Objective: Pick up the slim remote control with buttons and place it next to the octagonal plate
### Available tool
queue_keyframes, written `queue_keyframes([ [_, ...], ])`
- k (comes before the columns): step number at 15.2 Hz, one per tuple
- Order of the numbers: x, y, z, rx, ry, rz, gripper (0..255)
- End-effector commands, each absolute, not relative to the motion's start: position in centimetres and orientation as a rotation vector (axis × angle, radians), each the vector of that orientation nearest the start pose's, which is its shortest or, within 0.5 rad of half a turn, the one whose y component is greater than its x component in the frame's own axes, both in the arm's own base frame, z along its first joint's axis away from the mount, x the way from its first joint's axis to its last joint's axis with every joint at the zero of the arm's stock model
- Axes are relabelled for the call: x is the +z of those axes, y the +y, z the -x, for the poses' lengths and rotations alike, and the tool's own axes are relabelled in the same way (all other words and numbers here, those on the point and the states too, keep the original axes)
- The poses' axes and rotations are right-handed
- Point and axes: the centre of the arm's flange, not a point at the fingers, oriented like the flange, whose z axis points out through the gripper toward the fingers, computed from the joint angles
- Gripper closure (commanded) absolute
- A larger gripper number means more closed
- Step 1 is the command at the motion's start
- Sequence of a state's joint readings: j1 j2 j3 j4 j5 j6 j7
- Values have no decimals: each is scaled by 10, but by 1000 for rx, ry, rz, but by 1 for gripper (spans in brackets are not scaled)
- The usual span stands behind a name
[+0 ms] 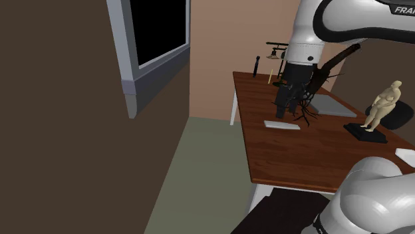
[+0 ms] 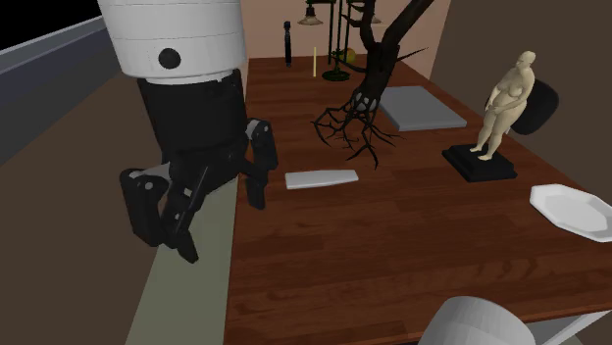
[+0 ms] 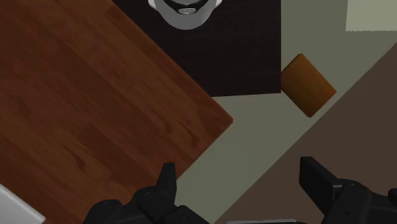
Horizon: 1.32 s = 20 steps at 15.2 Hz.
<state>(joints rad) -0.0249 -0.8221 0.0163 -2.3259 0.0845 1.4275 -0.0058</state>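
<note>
Dark wooden table (image 2: pixel 392 255) spreads beside me; my gripper (image 3: pixel 239 173) hangs at its edge, perhaps just past it, fingers spread wide, clasping nothing. White octagonal plate (image 2: pixel 574 209) sits well apart from the pale slim remote (image 2: pixel 322 179), which lies flat near my fingers.

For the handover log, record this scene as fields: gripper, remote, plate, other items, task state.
gripper: all-black two-finger gripper, open, holding nothing, near the table's edge
remote: slim pale flat remote control, lying flat on the brown wooden table, not held
plate: white octagonal plate, on the same table, apart from the remote
other items: beige figurine on a black base, upright; dark branching sculpture
task state: remote not yet picked up
</note>
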Motion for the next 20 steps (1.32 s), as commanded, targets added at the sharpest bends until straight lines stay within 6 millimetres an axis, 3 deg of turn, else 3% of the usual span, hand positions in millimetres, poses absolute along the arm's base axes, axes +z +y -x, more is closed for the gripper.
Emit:
queue_keyframes([
  [1,603,9,-282,116,-1,3067,0],
  [10,548,-92,-280,89,-265,3070,0],
  [20,487,-204,-299,59,-559,3047,0],
])
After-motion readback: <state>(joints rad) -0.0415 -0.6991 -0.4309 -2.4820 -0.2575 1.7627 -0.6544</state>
